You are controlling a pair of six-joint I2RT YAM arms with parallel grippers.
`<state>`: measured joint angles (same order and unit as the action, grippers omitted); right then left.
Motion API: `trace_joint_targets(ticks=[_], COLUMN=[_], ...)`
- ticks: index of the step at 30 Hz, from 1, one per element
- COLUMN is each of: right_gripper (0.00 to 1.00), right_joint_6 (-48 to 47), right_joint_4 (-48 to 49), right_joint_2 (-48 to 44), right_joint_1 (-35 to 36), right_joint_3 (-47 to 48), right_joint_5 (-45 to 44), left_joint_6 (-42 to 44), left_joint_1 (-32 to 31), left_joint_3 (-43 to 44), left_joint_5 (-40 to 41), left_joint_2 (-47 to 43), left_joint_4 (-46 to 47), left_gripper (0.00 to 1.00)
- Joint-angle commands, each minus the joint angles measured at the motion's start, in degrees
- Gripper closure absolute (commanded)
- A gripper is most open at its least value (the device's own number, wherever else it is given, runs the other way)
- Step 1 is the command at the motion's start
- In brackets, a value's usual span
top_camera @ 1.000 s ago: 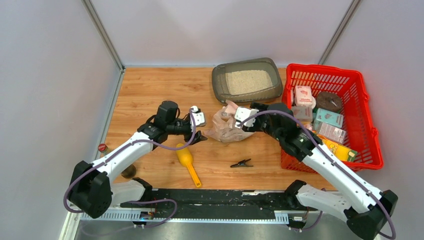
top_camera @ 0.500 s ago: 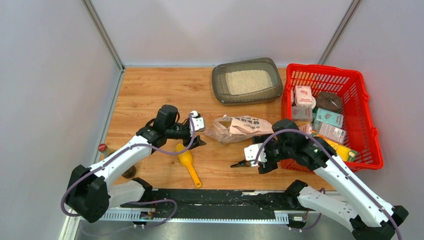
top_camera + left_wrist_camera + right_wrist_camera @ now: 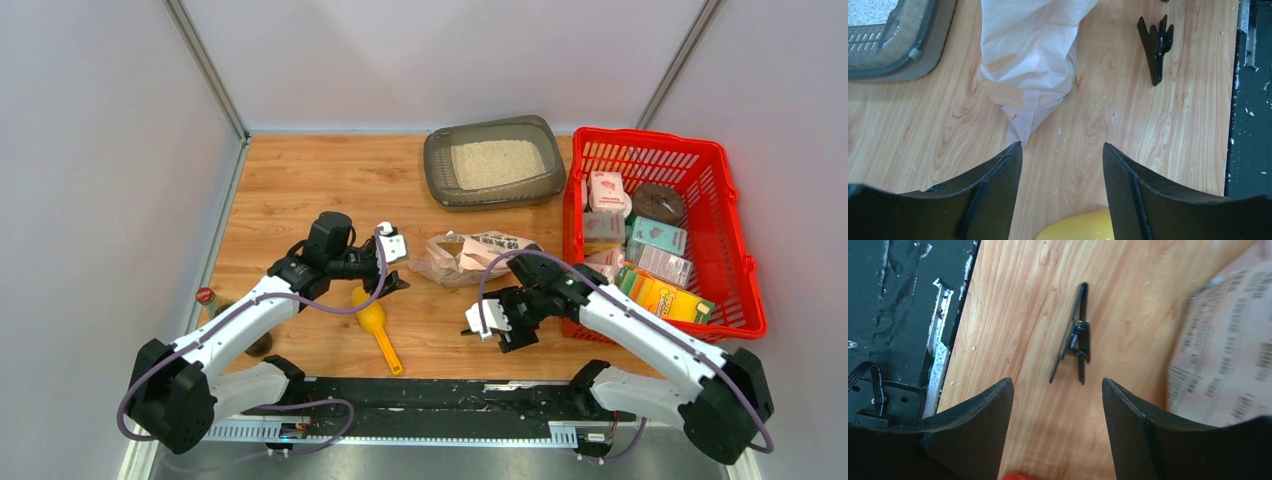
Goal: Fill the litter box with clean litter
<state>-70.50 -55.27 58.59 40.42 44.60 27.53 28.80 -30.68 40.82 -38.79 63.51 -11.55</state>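
Swung back from the paper bag (image 3: 470,255), the right claw (image 3: 490,335) now hangs low by the near edge of the desk (image 3: 300,190); the left claw (image 3: 393,280) has barely shifted, by the yellow scoop (image 3: 375,322). From overhead, the litter box (image 3: 436,160) sits at the far edge beside the red basket (image 3: 745,275), clean litter (image 3: 498,163) already in it, well apart from both claws. Left wrist: jaws wide, empty, bag ahead, box corner beyond at upper left. Right wrist: jaws wide, empty; a black clip (image 3: 1075,342) lies straight ahead, long axis roughly along the reach, nothing between. Overhead it seems mostly hidden under that claw.
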Motion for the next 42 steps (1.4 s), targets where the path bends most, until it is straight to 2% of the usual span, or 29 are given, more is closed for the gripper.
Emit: trace_joint_targets(ticks=[1, 7, 15, 22, 30, 31, 37, 42], right_gripper=[0.32, 0.33, 0.37, 0.59, 0.78, 0.84, 0.96, 1.00], right_joint_6=[0.4, 5.7, 8.4, 9.4, 9.9, 10.0, 10.2, 10.7], right_joint_4=[8.3, 15.4, 17.7, 18.0, 17.8, 17.7, 17.8, 16.8], right_joint_2=[5.1, 12.4, 16.0, 15.9, 14.9, 14.9, 15.4, 15.0], right_joint_1=[0.4, 1.6, 2.2, 2.4, 2.4, 2.4, 2.4, 2.4], right_joint_3=[-3.1, -3.2, -2.3, -3.0, -3.2, -3.2, -2.5, -1.3], right_joint_5=[0.2, -2.1, -3.4, -4.9, -5.0, -5.1, -5.0, -5.1], left_joint_6=[-2.1, -3.1, -4.8, -5.2, -6.0, -6.1, -6.5, -6.5], left_joint_1=[-0.1, -0.1, -0.1, -0.1, -0.1, -0.1, -0.1, -0.1], left_joint_3=[-1.3, -2.6, -3.6, -3.6, -3.8, -3.9, -3.9, -4.1], left_joint_5=[0.1, 1.2, 0.6, 0.5, 0.3, 0.3, 0.2, 0.0], left_joint_2=[-2.3, -4.7, -5.8, -5.1, -4.6, -4.7, -4.6, -4.6], left_joint_4=[0.8, 0.3, 0.2, 1.5, 2.4, 2.6, 2.9, 2.9], left_gripper=[0.32, 0.32, 0.33, 0.32, 0.32, 0.33, 0.33, 0.33])
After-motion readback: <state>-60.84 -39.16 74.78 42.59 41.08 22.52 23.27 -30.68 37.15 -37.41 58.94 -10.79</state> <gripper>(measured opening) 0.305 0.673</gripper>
